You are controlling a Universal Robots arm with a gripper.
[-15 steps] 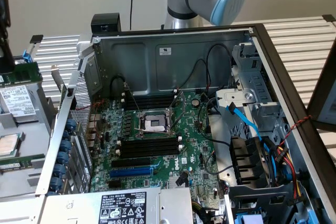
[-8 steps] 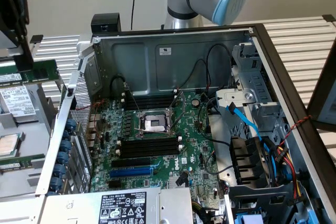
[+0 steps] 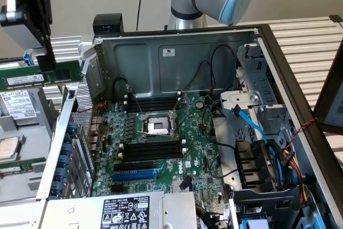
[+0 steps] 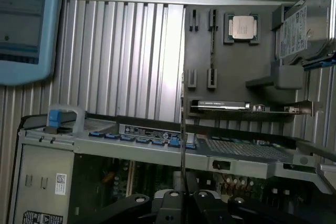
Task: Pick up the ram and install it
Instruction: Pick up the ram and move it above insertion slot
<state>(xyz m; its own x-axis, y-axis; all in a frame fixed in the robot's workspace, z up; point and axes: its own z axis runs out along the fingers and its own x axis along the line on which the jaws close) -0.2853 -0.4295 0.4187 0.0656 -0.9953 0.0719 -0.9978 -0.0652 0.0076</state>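
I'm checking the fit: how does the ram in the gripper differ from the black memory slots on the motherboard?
Colour: the ram is green with a white label; the memory slots are black. Place: the ram is held in the gripper outside the case, at the exterior view's left; the memory slots sit on the motherboard, flanking the processor socket. Both are long and narrow.
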